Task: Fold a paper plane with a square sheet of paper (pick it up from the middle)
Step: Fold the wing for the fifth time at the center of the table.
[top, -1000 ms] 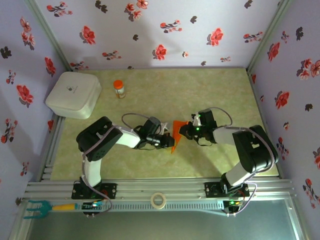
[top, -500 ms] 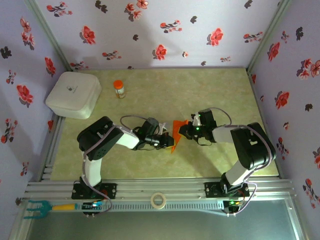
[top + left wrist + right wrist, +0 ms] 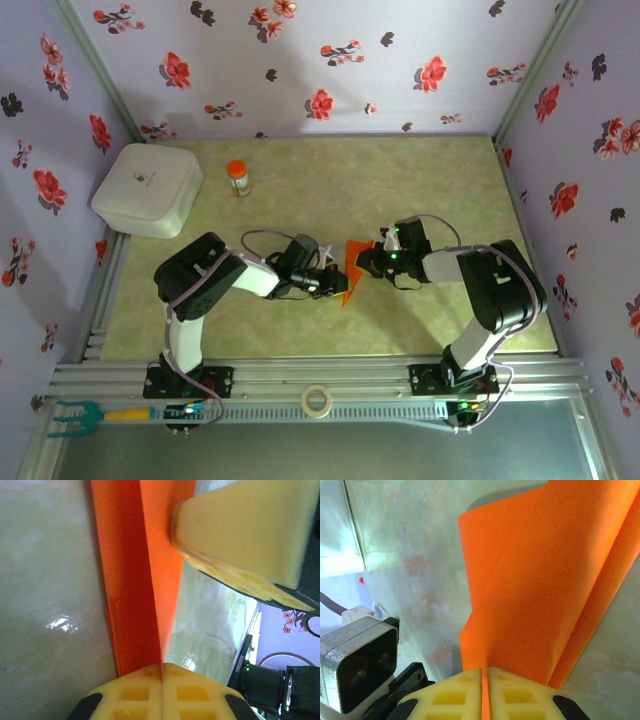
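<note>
Motion is nearly dying out: across the last second the right arm's elbow is drifting slightly toward the centre of the table [image 3: 300, 190], while the square sheet of paper [image 3: 352, 270], already creased into a wedge, is staying suspended between both hands near the middle. The left hand [image 3: 161, 672] is clenching on the folded edge, its pads pressing together with the orange layers between them. The right hand [image 3: 485, 677] is likewise pinching the sheet's opposite side. This is looking like a settling hold mid-fold, not a fresh crease. The wedge's long axis is running far-to-near, its narrow tip pointing toward the arm bases and leaning slightly left.
</note>
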Robot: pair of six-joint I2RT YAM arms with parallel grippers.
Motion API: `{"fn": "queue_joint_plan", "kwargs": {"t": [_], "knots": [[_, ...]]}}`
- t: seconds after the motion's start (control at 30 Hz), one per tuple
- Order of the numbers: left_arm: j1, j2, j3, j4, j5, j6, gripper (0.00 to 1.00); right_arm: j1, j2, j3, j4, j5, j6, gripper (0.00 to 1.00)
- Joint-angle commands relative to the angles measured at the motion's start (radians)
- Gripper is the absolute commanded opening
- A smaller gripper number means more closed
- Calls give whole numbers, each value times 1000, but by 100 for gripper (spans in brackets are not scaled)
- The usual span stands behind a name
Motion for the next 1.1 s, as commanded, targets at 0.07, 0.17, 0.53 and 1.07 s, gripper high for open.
{"fn": "queue_joint_plan", "kwargs": {"t": [0.07,0.17,0.53,1.07], "knots": [[12,56,4,-138,-70,11,0,-10,36,26,10,1,-18,12],[11,55,2,-144,-74,12,0,-9,42,23,7,16,-21,12],[11,43,-1,-180,-92,26,0,-12,88,29,-35,50,-33,12],[-20,-31,23,-328,-56,117,0,-2,100,64,-171,111,-72,7]]}}
